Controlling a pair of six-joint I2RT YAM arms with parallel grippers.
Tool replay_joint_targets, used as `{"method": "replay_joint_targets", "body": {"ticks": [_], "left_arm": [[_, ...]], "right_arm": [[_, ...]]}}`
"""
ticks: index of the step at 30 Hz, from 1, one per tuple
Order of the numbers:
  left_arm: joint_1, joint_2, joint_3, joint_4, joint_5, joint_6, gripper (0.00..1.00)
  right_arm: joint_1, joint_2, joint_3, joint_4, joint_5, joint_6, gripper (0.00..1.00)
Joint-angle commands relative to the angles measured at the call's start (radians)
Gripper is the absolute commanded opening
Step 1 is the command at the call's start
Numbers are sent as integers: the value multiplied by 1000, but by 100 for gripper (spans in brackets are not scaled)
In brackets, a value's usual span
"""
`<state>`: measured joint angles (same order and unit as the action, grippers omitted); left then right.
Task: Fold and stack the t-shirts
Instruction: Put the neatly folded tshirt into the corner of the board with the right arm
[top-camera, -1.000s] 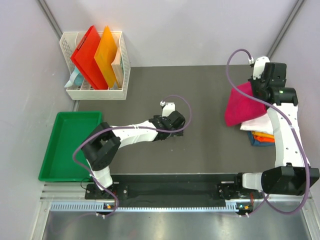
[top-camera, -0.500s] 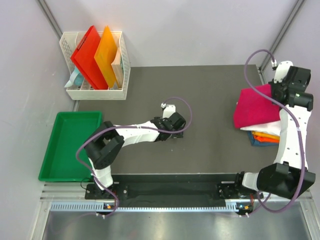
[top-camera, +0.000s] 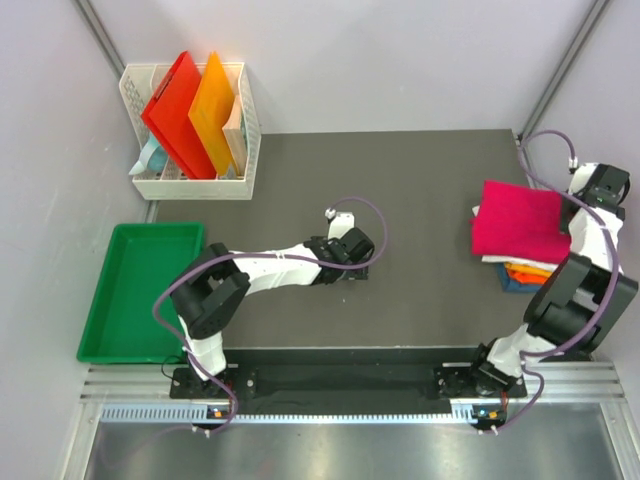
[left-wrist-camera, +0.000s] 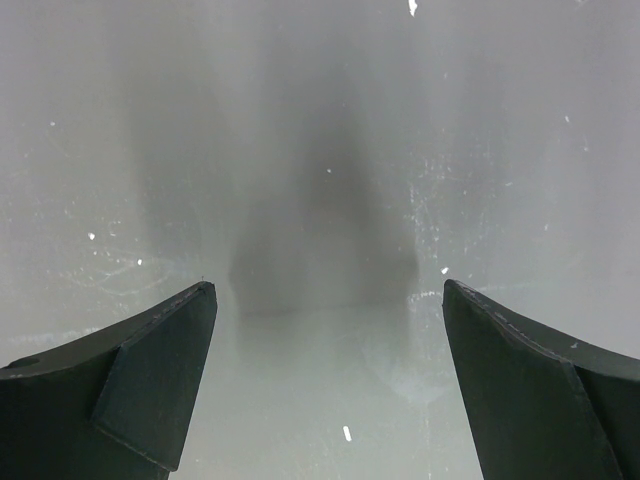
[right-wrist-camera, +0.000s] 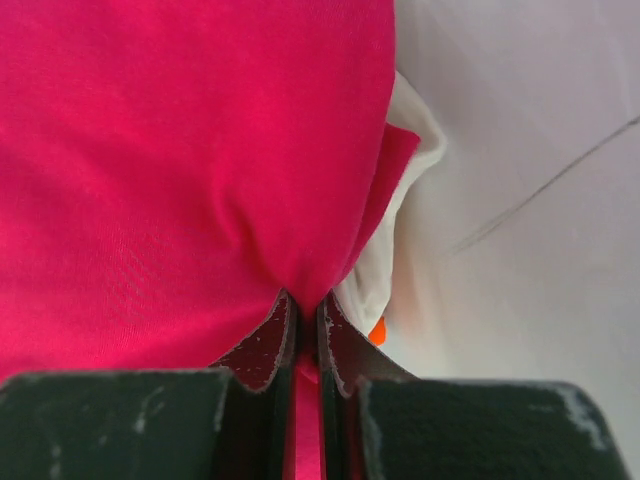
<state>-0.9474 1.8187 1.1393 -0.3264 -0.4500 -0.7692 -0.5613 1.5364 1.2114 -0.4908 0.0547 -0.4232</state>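
The dark table (top-camera: 400, 180) fills most of the top view, with the 2 arms bolted at its near edge. Off its left side sits a green tray (top-camera: 140, 290), and behind that, at the far left corner, a white basket (top-camera: 190, 187) holds a red folder (top-camera: 178, 115) and an orange folder (top-camera: 215, 110) standing on edge and leaning left. At the right edge of the table lies the magenta t-shirt (top-camera: 520, 222), spread as a rough folded rectangle on top of a stack. Beneath it a white t-shirt (right-wrist-camera: 395, 240) shows along its near edge, then an orange t-shirt (top-camera: 527, 270) and, lowest, a blue t-shirt (top-camera: 515, 284), both poking out at the stack's near right corner. The right arm bends back over the table's right edge. In its wrist view the right gripper (right-wrist-camera: 305, 300) has its 2 fingers pressed together on a bunched fold at the magenta shirt's edge, so the cloth puckers into the pinch. The left arm stretches to the middle of the table, well apart from the stack. The left gripper (left-wrist-camera: 327, 290) hangs low over the bare surface with its 2 fingers wide apart and nothing between them.
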Motion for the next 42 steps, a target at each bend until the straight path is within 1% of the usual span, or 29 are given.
{"method": "replay_joint_targets", "body": {"ticks": [1, 7, 9, 10, 11, 12, 13, 15, 16, 17, 18, 19, 21, 22, 24, 26, 27, 28, 29, 31, 32, 35, 36, 37, 39, 42], "left_arm": [[-11, -1, 42, -25, -15, -12, 99], [-21, 19, 62, -42, -15, -19, 99], [-30, 30, 74, -46, -15, -21, 99], [-37, 36, 80, -51, -15, -21, 99], [-40, 39, 85, -53, -15, -22, 99], [-45, 45, 91, -54, -13, -21, 99], [-53, 50, 96, -53, -13, -21, 99], [-62, 57, 106, -51, -15, -21, 99], [-67, 57, 111, -53, -15, -19, 99], [-71, 60, 115, -53, -16, -18, 99], [-74, 63, 123, -53, -16, -16, 99], [-79, 65, 126, -53, -16, -16, 99], [-80, 71, 135, -51, -18, -16, 99], [-83, 73, 138, -54, -21, -16, 99], [-85, 77, 145, -56, -23, -21, 99], [-86, 85, 146, -62, -23, -33, 99], [-88, 87, 149, -65, -23, -38, 99], [-88, 88, 149, -66, -21, -42, 99], [-88, 90, 148, -65, -21, -53, 99], [-90, 88, 143, -65, -23, -64, 99], [-90, 87, 140, -69, -26, -71, 99], [-90, 80, 131, -79, -35, -90, 99], [-93, 77, 126, -94, -41, -93, 99], [-93, 76, 125, -103, -45, -100, 99], [-96, 67, 119, -128, -61, -107, 99], [-105, 39, 94, -143, -85, -111, 99]], "right_arm": [[-66, 71, 65, 158, 36, 3, 0], [-94, 136, 27, 251, 105, -8, 0], [-114, 128, 5, 265, 80, 6, 0], [-126, 116, -1, 270, 0, 11, 2], [-144, 101, -12, 267, -48, 27, 9], [-152, 70, -13, 259, -103, 32, 18], [-157, 53, -12, 236, -192, 35, 36], [-157, 6, -1, 207, -271, 43, 59], [-157, -8, 5, 172, -345, 50, 79], [-157, -34, 26, 147, -387, 58, 94], [-154, -48, 36, 124, -424, 61, 100], [-153, -62, 45, 86, -493, 66, 100], [-143, -103, 68, 42, -561, 66, 100], [-138, -120, 73, 2, -628, 63, 100], [-106, -174, 66, -63, -700, 40, 100], [-48, -240, 27, -92, -723, 20, 100], [-20, -264, 7, -103, -721, 14, 100], [42, -292, -16, -110, -711, 9, 100], [76, -349, -79, -103, -699, 12, 100], [142, -403, -146, -69, -662, 11, 100], [200, -427, -203, -65, -656, 9, 100], [302, -418, -281, -37, -601, 40, 100], [331, -417, -302, -8, -549, 47, 100], [386, -417, -332, 7, -524, 63, 100], [435, -429, -351, 34, -491, 69, 100], [550, -458, -363, 67, -442, 78, 100]]}}
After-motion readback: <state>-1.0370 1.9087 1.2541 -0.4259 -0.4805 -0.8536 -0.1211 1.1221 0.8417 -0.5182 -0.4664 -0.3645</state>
